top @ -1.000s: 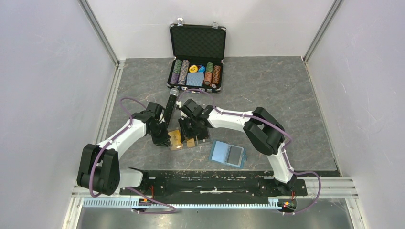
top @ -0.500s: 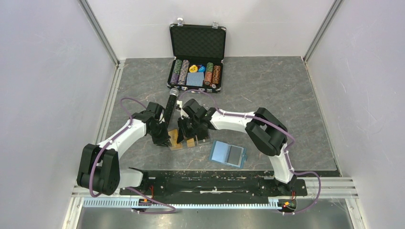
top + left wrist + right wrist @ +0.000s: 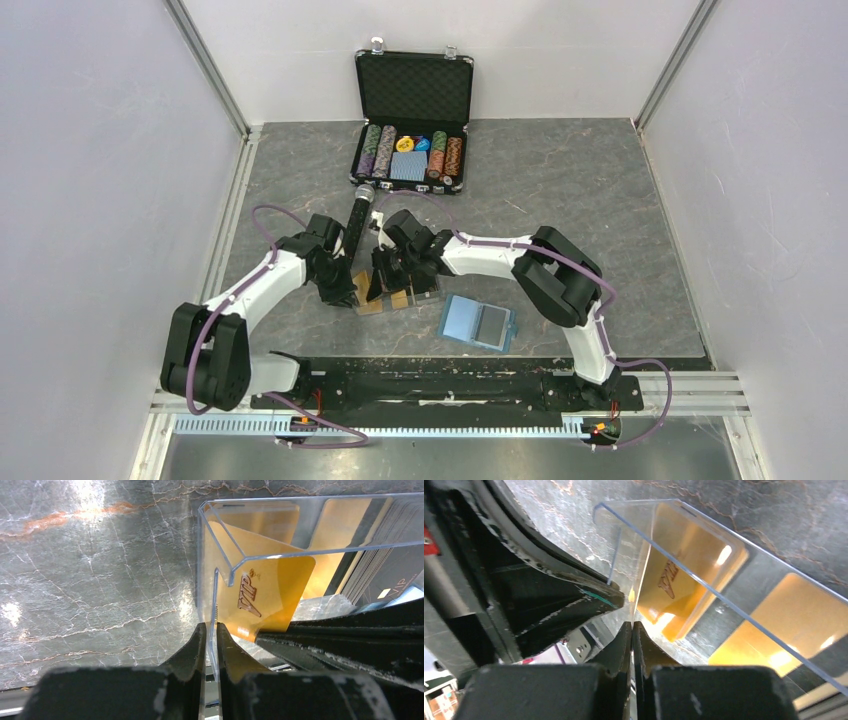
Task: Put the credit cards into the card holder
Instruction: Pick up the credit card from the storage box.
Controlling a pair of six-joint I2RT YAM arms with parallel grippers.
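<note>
Left fingers: closed on the side wall of the clear box, apparently steadying it on the desk.
Right fingers: pressed together on a thin edge inside the box, seemingly the tilted gold credit card marked VIP, though that is not certain.
Other cards: some gold, some black, lying flat in the box.
Card holder: teal, on the desk near the box, toward the right arm, touched by neither arm.
Done: nothing yet, I judge, since no card shows in the holder.
Left: every card must come out, cross over and be slotted in.
</note>
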